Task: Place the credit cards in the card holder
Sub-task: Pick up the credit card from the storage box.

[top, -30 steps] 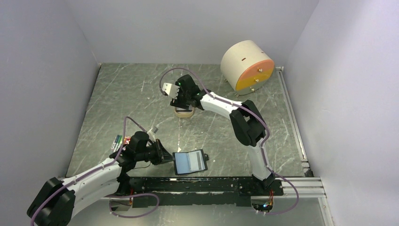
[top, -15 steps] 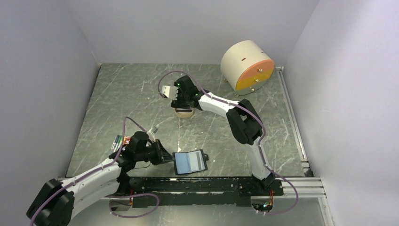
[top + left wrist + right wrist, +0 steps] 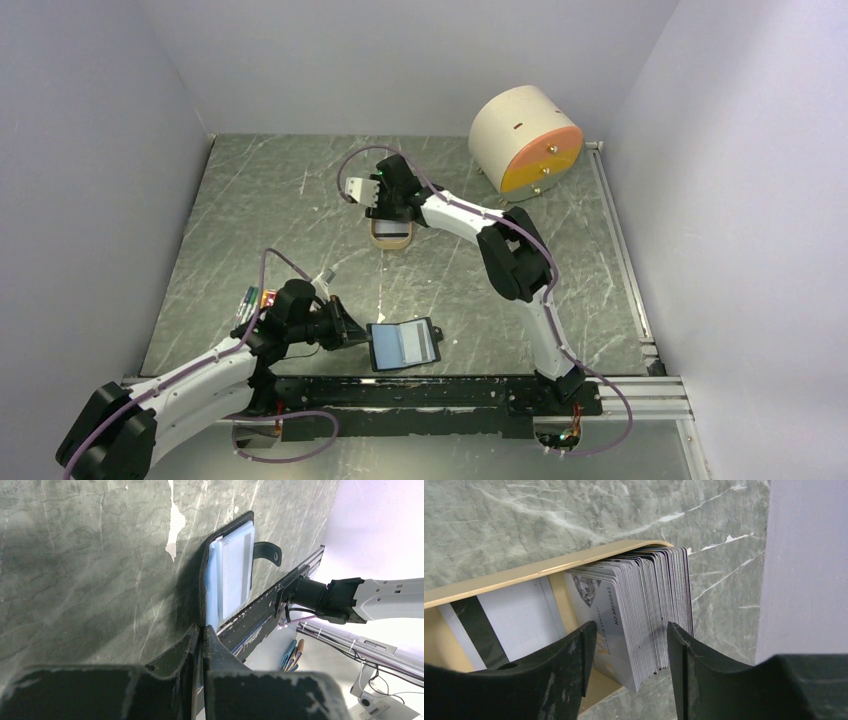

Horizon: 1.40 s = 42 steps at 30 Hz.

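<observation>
The credit cards point(image 3: 649, 595) stand on edge as a thick silvery stack in a tan tray point(image 3: 549, 567); another card lies flat beside them. My right gripper point(image 3: 631, 627) is open, one finger on each side of the stack with a gap at each. From above, the right gripper point(image 3: 385, 212) hangs over the tray point(image 3: 390, 240). The card holder point(image 3: 403, 343), a black wallet, lies open near the front rail, showing blue-grey pockets. My left gripper point(image 3: 202, 630) is shut on the near edge of the card holder point(image 3: 230, 575). Its snap tab point(image 3: 267, 552) sticks out on the far side.
A round beige drum with an orange face point(image 3: 525, 140) stands at the back right. Coloured markers point(image 3: 247, 300) lie by the left arm. A black rail point(image 3: 440, 392) runs along the front edge. Grey walls enclose the table on three sides.
The right arm's elbow has shifted a little to the left while its gripper stays over the tray, jaws now narrower round the stack. The left arm and the card holder have not moved.
</observation>
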Motion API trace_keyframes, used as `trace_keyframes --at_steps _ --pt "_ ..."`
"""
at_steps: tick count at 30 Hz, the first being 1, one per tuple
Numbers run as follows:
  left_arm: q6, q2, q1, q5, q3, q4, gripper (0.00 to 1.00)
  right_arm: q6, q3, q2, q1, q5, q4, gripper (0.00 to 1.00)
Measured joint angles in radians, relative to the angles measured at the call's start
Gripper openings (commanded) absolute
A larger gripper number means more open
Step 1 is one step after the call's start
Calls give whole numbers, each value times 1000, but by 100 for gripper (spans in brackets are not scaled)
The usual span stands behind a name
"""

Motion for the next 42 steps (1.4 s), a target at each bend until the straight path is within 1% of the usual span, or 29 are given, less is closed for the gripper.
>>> trace_keyframes --at_steps 7,22,32,35,36,42 --pt "0 -1 0 0 -6 1 9 2 2 0 -4 -23 -11 46" --pt "-1 3 0 0 -11 2 9 5 27 -4 -7 -45 -45 32" --pt "-1 2 0 0 -11 2 9 5 41 -13 -9 -63 -84 17" --pt "-1 3 0 1 -11 2 9 3 44 -16 -10 -65 -95 6" --pt "-1 3 0 1 -11 2 9 4 45 -18 -10 -68 -100 4" --pt "-1 4 0 1 -11 2 9 3 45 -26 -11 -85 -129 2"
